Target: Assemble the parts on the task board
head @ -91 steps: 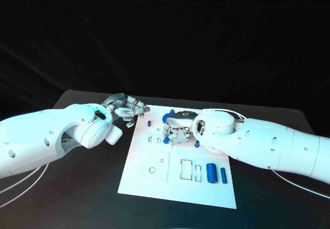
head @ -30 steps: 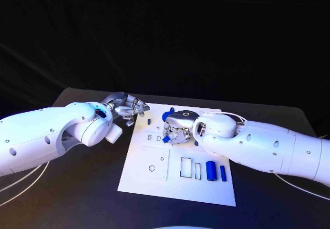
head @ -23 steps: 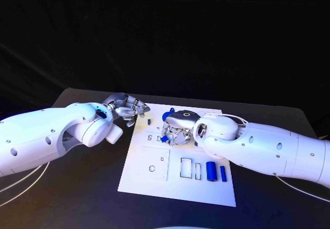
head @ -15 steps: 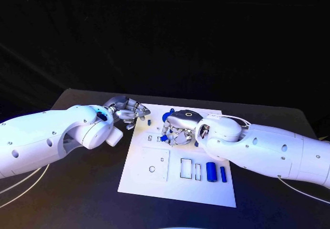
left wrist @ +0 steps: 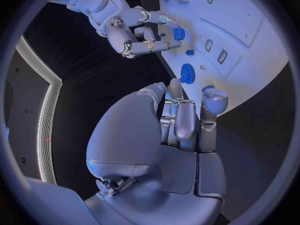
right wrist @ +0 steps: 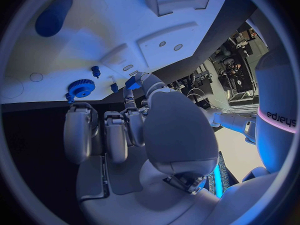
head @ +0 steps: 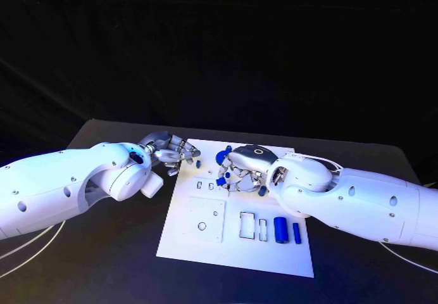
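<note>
The white task board (head: 196,244) lies mid-table. My right hand (head: 239,173) hovers over its far half and pinches a small blue part (right wrist: 132,82) at its fingertips; the left wrist view shows this hand (left wrist: 131,30) with the blue part (left wrist: 178,33). A blue gear (head: 223,155) sits on the board's far edge beside it. My left hand (head: 171,152) is at the board's far left edge, fingers curled in, holding nothing. A small blue peg (head: 198,163) stands on the board just past its fingertips. Two blue cylinders (head: 280,229) lie on the near right.
The board has rectangular recesses (head: 247,225) and a raised square plate (head: 206,218) on its near half. Dark table (head: 109,253) surrounds the board. Both white forearms lie low at either side of it.
My left hand has edged closer to the board's far left edge. The right hand has risen a little and stays over the far half with the blue part.
</note>
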Tool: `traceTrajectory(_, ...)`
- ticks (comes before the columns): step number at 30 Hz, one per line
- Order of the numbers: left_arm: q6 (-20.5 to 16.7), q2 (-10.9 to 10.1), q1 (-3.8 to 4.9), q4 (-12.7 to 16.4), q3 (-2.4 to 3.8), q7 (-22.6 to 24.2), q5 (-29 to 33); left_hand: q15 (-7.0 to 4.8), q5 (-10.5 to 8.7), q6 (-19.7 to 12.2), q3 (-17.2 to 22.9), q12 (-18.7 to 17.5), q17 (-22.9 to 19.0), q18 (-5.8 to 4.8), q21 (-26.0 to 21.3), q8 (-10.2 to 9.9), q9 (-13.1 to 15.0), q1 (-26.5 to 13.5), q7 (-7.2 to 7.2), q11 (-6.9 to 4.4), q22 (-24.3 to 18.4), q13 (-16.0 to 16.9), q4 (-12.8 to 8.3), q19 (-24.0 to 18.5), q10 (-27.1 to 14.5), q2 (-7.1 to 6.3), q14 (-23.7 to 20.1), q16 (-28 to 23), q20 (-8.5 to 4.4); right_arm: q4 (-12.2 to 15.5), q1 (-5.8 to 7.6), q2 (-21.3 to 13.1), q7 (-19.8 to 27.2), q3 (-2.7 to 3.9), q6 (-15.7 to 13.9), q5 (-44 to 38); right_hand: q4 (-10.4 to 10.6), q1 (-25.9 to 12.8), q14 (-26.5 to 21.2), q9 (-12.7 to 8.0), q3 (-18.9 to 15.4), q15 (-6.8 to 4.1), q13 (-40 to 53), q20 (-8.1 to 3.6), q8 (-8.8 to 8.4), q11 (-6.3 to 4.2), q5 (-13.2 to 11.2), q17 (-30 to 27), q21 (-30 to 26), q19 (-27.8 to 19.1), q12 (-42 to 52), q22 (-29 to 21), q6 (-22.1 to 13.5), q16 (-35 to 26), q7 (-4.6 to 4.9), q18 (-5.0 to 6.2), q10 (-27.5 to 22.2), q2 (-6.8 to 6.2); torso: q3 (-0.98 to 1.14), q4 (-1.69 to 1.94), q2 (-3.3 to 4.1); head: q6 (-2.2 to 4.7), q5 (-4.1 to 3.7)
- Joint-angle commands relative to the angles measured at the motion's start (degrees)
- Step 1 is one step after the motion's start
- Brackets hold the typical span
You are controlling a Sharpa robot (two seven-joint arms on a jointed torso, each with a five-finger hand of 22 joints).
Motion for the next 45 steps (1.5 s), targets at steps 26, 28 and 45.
traceTrajectory(26, 7.2, 3.4, -1.18, 0.6, -0.36, -10.2, -13.1, -1.84, -0.09, 3.4, -5.6, 5.5, 3.6, -2.77, 12.1, 6.4, 1.4, -6.6, -2.9, -2.09, 18.4, 1.0, 0.1, 9.7, 4.3, -3.6, 2.5, 3.8, -1.87, 1.0, 0.18, -0.6, -4.0, 0.28, -3.6, 2.8, 0.4, -1.1, 5.7, 0.2, 0.4, -0.3, 6.2, -0.03, 0.3, -0.17, 0.5, 13.6, 0.5, 0.7, 0.2, 8.8, 0.6, -0.2, -0.01, -0.77, 0.6, -0.07, -0.01, -0.03, 0.15, 0.04, -0.13)
traceTrajectory(28, 7.2, 3.5, -1.2, 0.6, -0.36, -10.3, -13.1, -1.84, -0.08, 3.4, -5.7, 5.5, 3.6, -2.79, 12.2, 6.5, 1.4, -6.7, -2.91, -2.1, 18.5, 1.0, 0.1, 9.8, 4.3, -3.59, 2.5, 3.8, -1.88, 1.1, 0.18, -0.6, -4.1, 0.28, -3.6, 2.7, 0.4, -1.1, 5.7, 0.2, 0.4, -0.3, 6.2, -0.03, 0.3, -0.17, 0.5, 13.6, 0.5, 0.7, 0.2, 8.8, 0.6, -0.2, -0.01, -0.77, 0.6, -0.07, 0.02, 0.02, 0.15, 0.04, -0.18)
traceTrajectory(45, 6.8, 4.4, -1.23, 0.5, -0.35, -10.3, -13.1, -2.19, -0.07, 3.4, -6.5, 6.4, 10.2, -3.1, 13.5, 7.7, 1.0, -8.9, -3.26, -2.42, 20.5, 1.0, 0.2, 10.4, 4.7, -2.97, 5.2, 11.1, -2.17, 1.5, 0.18, -0.4, -4.2, 0.28, -3.6, 2.3, 0.4, -1.2, 5.7, 0.2, 0.5, -0.32, 6.4, -0.05, 0.33, -0.2, 0.6, 13.6, 0.6, 0.7, 0.4, 8.8, 0.7, -0.2, -0.05, -0.8, 0.8, -0.07, 0.02, 0.01, 0.11, -0.06, -0.36)
